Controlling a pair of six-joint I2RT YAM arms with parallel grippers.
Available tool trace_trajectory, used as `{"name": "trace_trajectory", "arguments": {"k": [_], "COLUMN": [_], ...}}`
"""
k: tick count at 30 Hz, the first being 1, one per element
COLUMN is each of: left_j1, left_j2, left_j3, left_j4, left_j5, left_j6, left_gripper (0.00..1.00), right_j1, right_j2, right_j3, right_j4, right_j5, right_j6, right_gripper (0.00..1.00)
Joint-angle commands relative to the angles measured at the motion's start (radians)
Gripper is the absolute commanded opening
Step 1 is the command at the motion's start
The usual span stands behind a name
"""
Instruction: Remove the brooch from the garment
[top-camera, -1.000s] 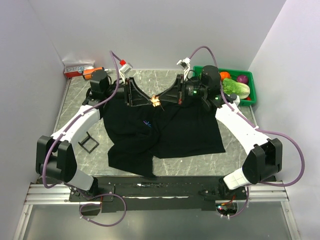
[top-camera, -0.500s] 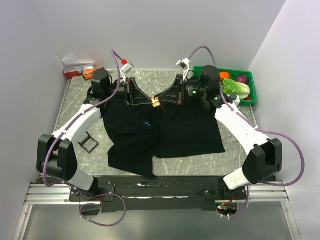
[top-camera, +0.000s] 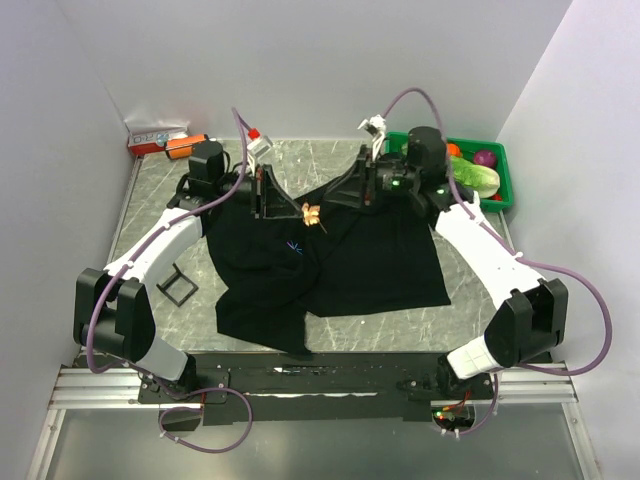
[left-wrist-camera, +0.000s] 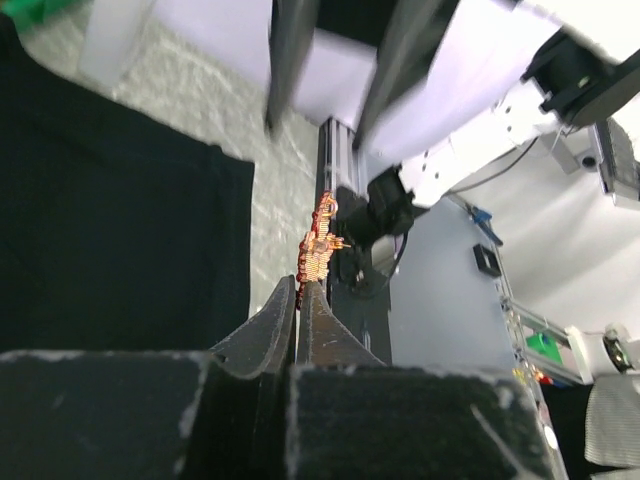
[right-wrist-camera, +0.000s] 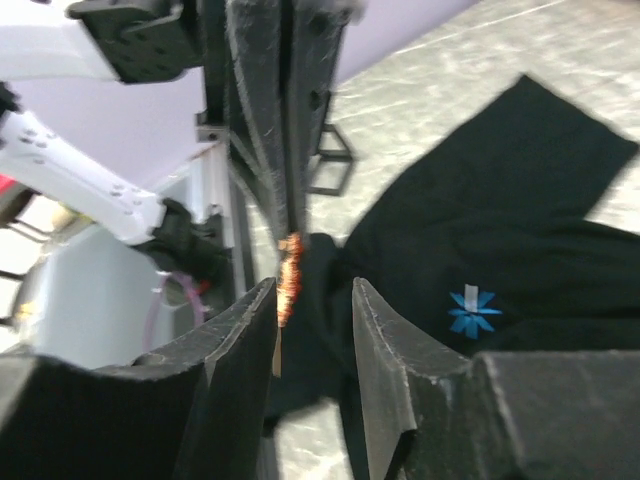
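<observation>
The black garment (top-camera: 340, 260) lies spread on the table, its blue starburst mark (top-camera: 293, 247) left of centre. The tiny orange-tan brooch (top-camera: 311, 213) is held in the air above the garment. My left gripper (top-camera: 300, 209) is shut on the brooch, which sticks out past its tips in the left wrist view (left-wrist-camera: 318, 245), with the garment (left-wrist-camera: 100, 220) to the left. My right gripper (top-camera: 335, 199) is open just right of the brooch. In the right wrist view the brooch (right-wrist-camera: 290, 275) is beside one right finger (right-wrist-camera: 245, 320), with the garment (right-wrist-camera: 520, 200) and starburst (right-wrist-camera: 472, 310) beyond. Brooch and cloth no longer touch.
A green bin (top-camera: 503, 170) of vegetables stands at the back right. An orange cylinder with a black cap (top-camera: 185, 147) and a white box (top-camera: 155, 134) sit at the back left. A small black stand (top-camera: 180, 285) lies left of the garment.
My right gripper has let go and drawn back slightly to the right, away from the brooch. My left gripper has shifted slightly nearer with the brooch.
</observation>
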Motion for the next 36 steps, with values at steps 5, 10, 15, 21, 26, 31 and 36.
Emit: {"name": "trace_trajectory", "arguments": {"k": [5, 10, 15, 21, 26, 31, 36], "left_j1": [-0.003, 0.012, 0.019, 0.025, 0.032, 0.051, 0.055], "left_j2": [-0.029, -0.073, -0.074, -0.052, -0.025, 0.005, 0.035], "left_j3": [0.005, -0.044, -0.156, -0.217, -0.237, -0.215, -0.199], "left_j4": [-0.276, -0.207, 0.051, 0.125, 0.182, 0.193, 0.209], "left_j5": [0.042, -0.01, 0.012, 0.037, 0.029, 0.017, 0.014], "left_j6": [0.266, 0.156, -0.09, -0.152, -0.198, -0.209, -0.215], "left_gripper": [0.01, 0.01, 0.01, 0.01, 0.01, 0.01, 0.01], "right_j1": [-0.002, 0.052, 0.093, 0.126, 0.146, 0.156, 0.155], "right_j2": [-0.104, -0.158, -0.095, -0.026, 0.006, 0.011, 0.001], "right_j3": [-0.111, -0.291, -0.316, -0.273, -0.225, -0.194, -0.168], "right_j4": [-0.221, -0.117, -0.026, 0.047, 0.043, -0.003, -0.037], "right_j5": [0.138, 0.235, 0.166, 0.123, 0.065, -0.004, -0.016], "right_j6": [-0.468, -0.475, -0.366, -0.286, -0.261, -0.255, -0.266], "right_gripper": [0.43, 0.41, 0.34, 0.32, 0.29, 0.27, 0.26]}}
